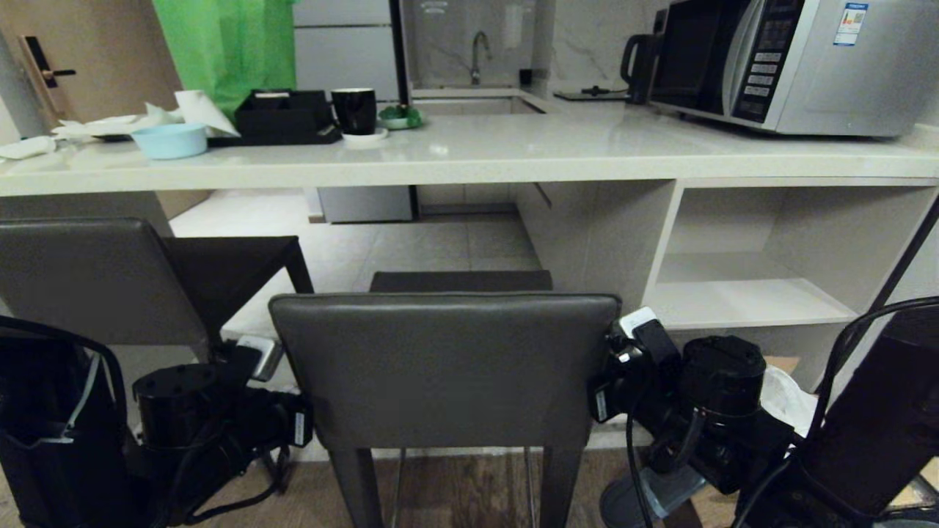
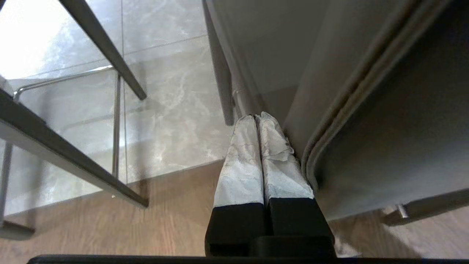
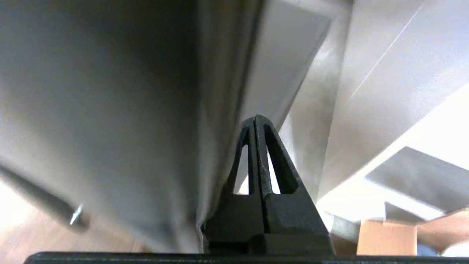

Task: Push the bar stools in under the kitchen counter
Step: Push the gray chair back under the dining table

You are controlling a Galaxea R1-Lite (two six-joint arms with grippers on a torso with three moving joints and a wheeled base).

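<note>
Flanking the dark grey padded stool (image 1: 444, 367), both pincers (image 2: 256, 119) (image 3: 255, 119) sit fully closed, empty.

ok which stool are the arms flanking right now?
The centre stool, nearest the camera: the left gripper and right gripper, fingers shut, sit at either side of its backrest. The other stool stands off to the left, with no gripper on it.
</note>
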